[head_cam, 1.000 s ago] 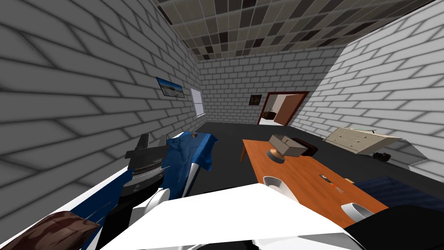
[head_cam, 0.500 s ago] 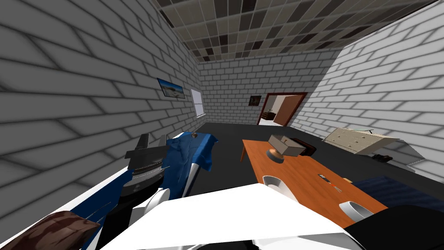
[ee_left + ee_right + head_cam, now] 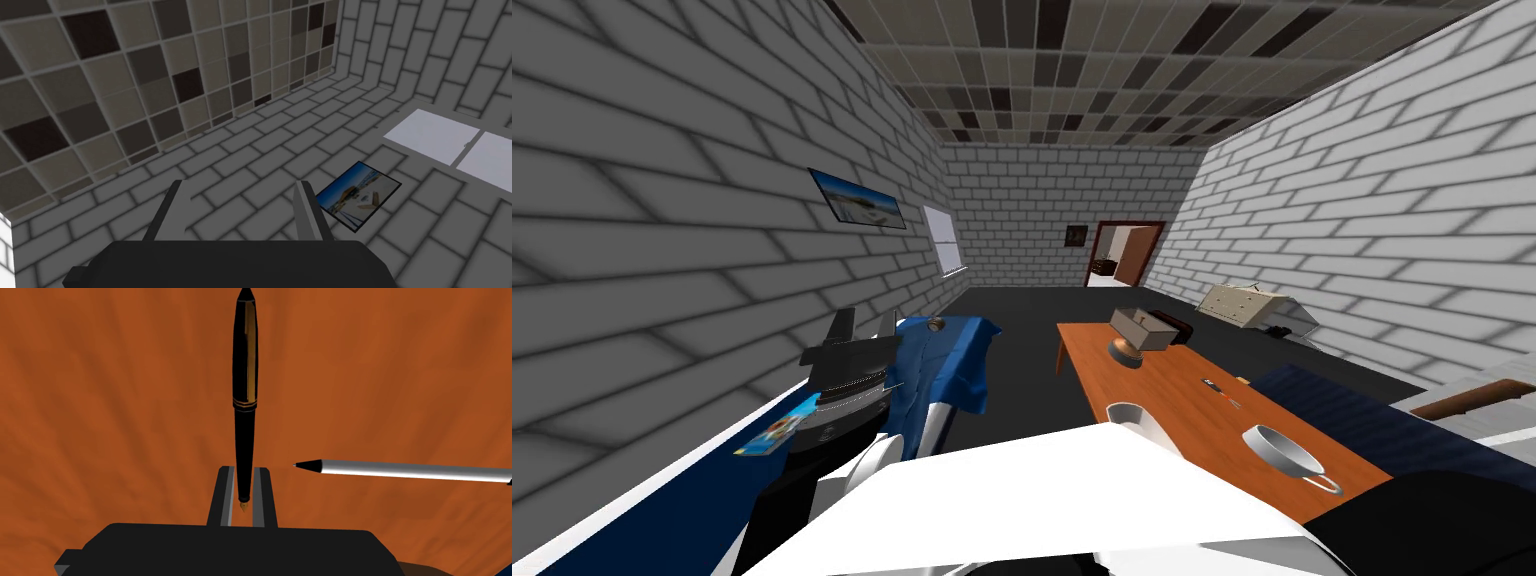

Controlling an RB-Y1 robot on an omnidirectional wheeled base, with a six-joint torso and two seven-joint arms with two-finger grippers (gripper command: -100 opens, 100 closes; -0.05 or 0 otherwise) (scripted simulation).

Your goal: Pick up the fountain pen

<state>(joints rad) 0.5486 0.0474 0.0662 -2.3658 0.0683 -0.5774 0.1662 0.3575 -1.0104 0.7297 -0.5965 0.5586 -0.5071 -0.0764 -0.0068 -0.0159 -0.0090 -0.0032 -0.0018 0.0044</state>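
Observation:
The fountain pen (image 3: 245,388) is black with gold bands and a gold nib. It lies lengthwise away from my right gripper (image 3: 243,469), which is shut on its nib end, with a finger pressing each side. An orange table top (image 3: 100,413) lies beneath it. My left gripper (image 3: 862,330) is raised beside the blue bed, pointing up. Its fingers (image 3: 305,210) stand apart with nothing between them, so it is open.
A silver pen (image 3: 400,470) lies crosswise just beside the right gripper's fingers. On the orange table (image 3: 1172,395) stand a metal bowl (image 3: 1277,450), a white cup (image 3: 1127,412) and a box (image 3: 1142,328). The bed with its blue cover (image 3: 947,360) runs along the left wall.
My head camera has swung, so the whole room has shifted and the table sits nearer the middle. The brown cushion has left the picture and more of the bowl shows. The left arm holds its pose.

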